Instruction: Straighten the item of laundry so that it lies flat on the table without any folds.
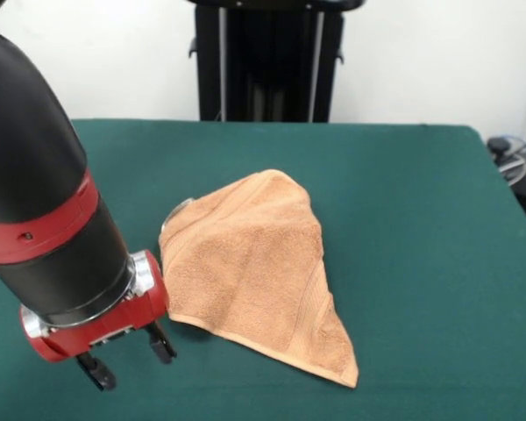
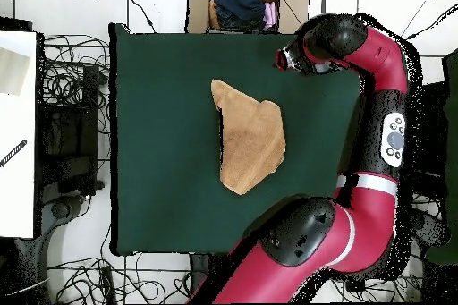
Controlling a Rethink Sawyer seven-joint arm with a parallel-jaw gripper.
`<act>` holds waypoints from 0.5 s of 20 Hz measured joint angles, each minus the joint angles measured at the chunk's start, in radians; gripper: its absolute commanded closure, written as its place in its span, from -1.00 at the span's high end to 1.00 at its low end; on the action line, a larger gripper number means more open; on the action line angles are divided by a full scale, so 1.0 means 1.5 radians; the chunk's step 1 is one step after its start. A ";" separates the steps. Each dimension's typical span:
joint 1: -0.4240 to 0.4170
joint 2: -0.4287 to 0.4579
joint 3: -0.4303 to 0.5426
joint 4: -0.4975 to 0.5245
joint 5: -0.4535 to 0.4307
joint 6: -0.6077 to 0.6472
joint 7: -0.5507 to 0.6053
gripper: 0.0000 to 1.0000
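The item of laundry (image 1: 254,263), a peach-orange terry towel, lies on the green table (image 1: 421,219) folded over itself into a rough triangle. One pointed corner reaches toward the front edge, and a small white label (image 1: 176,210) shows at its left corner. From above, the item of laundry (image 2: 250,136) sits near the middle of the table (image 2: 152,140). My gripper (image 1: 130,360) hangs low just left of the towel's lower left edge, open and holding nothing. Seen from above, the gripper (image 2: 286,57) is beside the towel's corner, apart from it.
A cardboard box of clothes (image 2: 241,4) stands off one table edge. A white desk (image 2: 16,131) and floor cables (image 2: 72,78) lie beside another. My arm (image 2: 385,131) curves along the table's side. More cables (image 1: 508,153) lie off the table's right edge.
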 measured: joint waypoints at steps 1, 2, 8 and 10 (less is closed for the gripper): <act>0.000 -0.001 0.000 0.000 0.000 0.003 0.000 1.00; 0.000 -0.003 0.000 0.000 0.000 0.018 0.000 1.00; 0.000 -0.005 0.000 0.000 0.003 0.076 0.000 1.00; 0.000 -0.003 0.000 0.000 0.004 0.095 0.000 1.00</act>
